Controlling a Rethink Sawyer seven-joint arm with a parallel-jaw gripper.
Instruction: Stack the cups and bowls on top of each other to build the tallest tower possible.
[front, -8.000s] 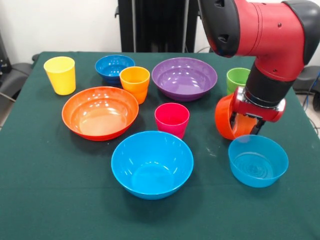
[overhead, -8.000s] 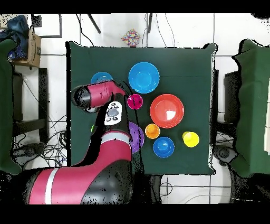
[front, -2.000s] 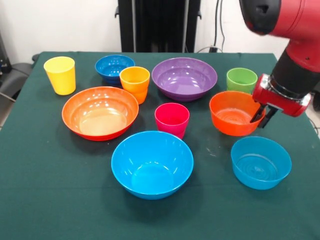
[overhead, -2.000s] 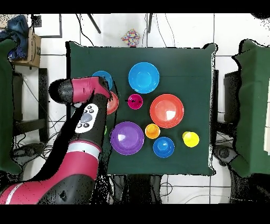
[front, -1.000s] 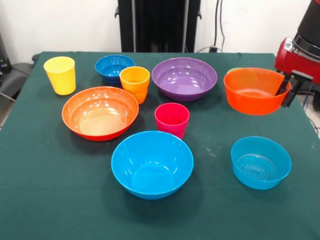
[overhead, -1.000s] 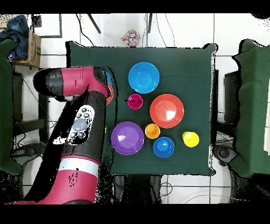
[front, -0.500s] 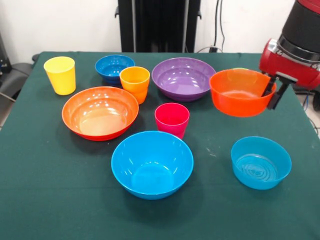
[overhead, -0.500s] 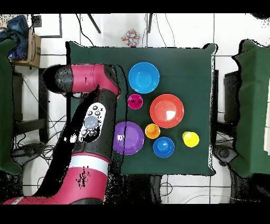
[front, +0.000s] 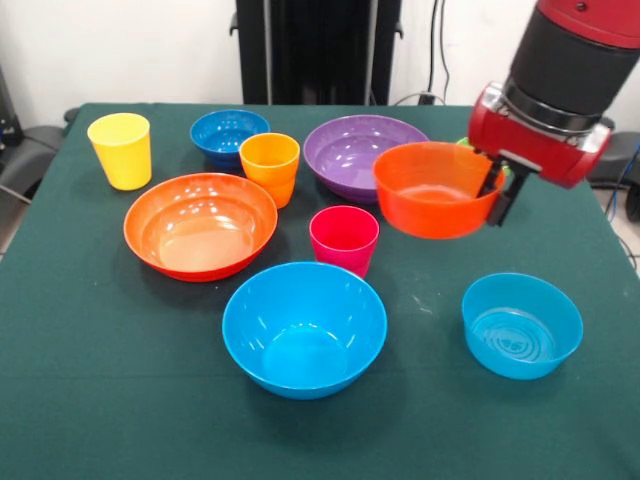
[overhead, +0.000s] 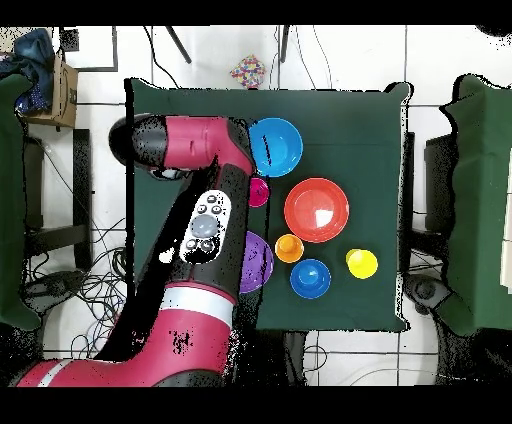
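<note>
Gripper (front: 497, 188), clamped on the small orange bowl's (front: 434, 190) rim, has lifted it off the table (front: 100, 380) and carried it toward the big blue bowl (front: 304, 328), probably its base.

Small orange bowl (front: 436, 189) airborne, upright; others tabled.

Glossy plastic bowls (front: 200, 225) on matt green cloth (front: 100, 380).

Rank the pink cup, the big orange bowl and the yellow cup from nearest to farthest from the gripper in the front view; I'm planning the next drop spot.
The gripper holds the small orange bowl by its rim.
1. Pink cup: mid-table, left of the held bowl.
2. Big orange bowl: farther left.
3. Yellow cup: picture's far-left corner.
</note>
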